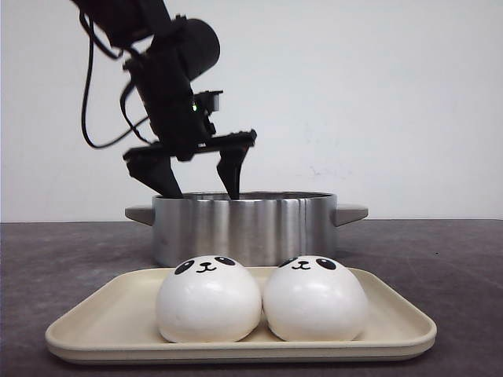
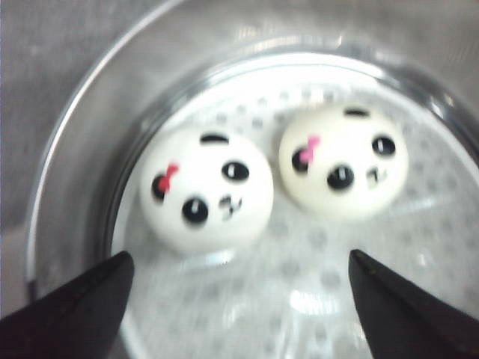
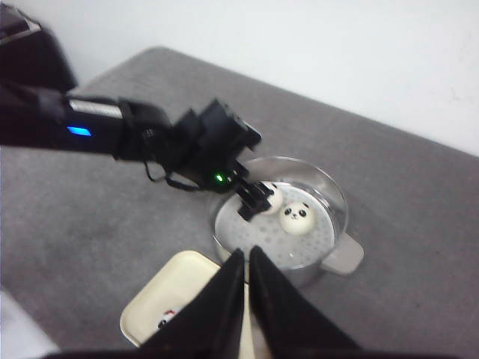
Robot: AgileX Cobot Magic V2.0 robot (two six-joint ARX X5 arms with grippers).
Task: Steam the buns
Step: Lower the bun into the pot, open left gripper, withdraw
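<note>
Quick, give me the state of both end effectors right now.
Left end effector: open, empty, fingers spread over the pot.
Right end effector: closed, fingers together, nothing visible between them.

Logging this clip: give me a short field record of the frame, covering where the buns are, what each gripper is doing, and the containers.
buns in pot: two, side by side on the perforated steamer plate; left one, right one
buns on tray: two, touching; and
pot: steel pot, two handles, no lid, behind the tray
tray: beige tray, nearest the camera
left gripper: open, empty, fingertips at the pot rim
right gripper: shut, empty, held high above the tray
</note>
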